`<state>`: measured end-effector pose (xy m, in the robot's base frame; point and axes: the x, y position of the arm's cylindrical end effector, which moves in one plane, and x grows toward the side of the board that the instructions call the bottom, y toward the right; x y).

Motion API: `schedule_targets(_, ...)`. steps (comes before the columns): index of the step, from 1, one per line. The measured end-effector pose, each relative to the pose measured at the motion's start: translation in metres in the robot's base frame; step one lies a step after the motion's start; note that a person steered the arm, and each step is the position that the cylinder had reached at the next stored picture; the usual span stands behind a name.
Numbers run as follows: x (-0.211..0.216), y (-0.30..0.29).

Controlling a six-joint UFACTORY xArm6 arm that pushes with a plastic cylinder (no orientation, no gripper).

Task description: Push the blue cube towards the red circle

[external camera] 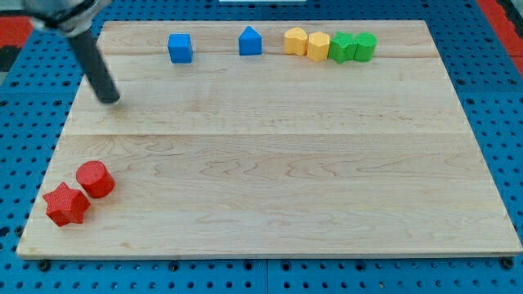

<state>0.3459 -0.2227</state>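
Observation:
The blue cube (180,47) sits near the view's top, left of centre, on the wooden board (270,163). The red circle (95,179) lies near the view's bottom left, touching a red star (65,204) just below and left of it. My tip (110,99) rests on the board below and to the left of the blue cube, well apart from it, and far above the red circle. The dark rod slants up to the view's top left.
Along the view's top edge stand a blue house-shaped block (250,41), two yellow blocks (296,40) (318,46) and two green blocks (343,46) (364,46), close together. A blue pegboard (498,98) surrounds the board.

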Motion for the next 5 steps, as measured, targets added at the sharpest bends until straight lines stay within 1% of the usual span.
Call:
schedule_targets(1, -0.083, 0.018)
schedule_targets(2, -0.103, 0.021)
schedule_targets(4, -0.12, 0.085)
schedule_targets(5, -0.12, 0.085)
